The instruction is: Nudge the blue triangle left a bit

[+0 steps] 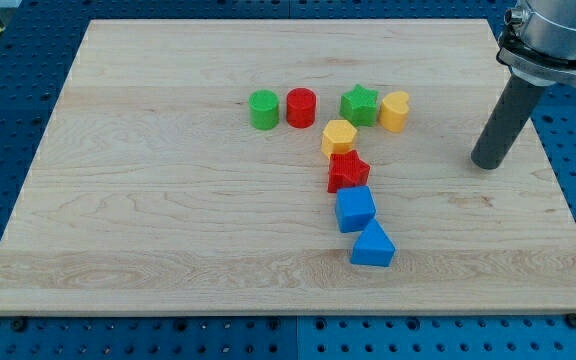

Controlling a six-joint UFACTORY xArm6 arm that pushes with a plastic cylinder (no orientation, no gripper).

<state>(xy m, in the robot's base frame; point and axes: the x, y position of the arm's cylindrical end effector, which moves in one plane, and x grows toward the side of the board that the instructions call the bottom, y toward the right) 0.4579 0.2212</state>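
My tip (489, 164), a bare rod with no fingers to spread or pinch, rests on the wooden board (148, 230) well apart from the blue triangle (372, 246), which lies toward the view's lower left of it, touching the blue cube (354, 209).

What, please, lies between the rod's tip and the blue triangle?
In the camera view, only bare board lies between my tip and the blue triangle; no block sits there.

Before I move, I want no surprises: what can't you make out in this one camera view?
- Arm above the dark rod: cut off by the view's top-right corner.
- Blue triangle block and blue cube: touching or apart, cannot tell.
- My tip: whether it touches the wooden board.
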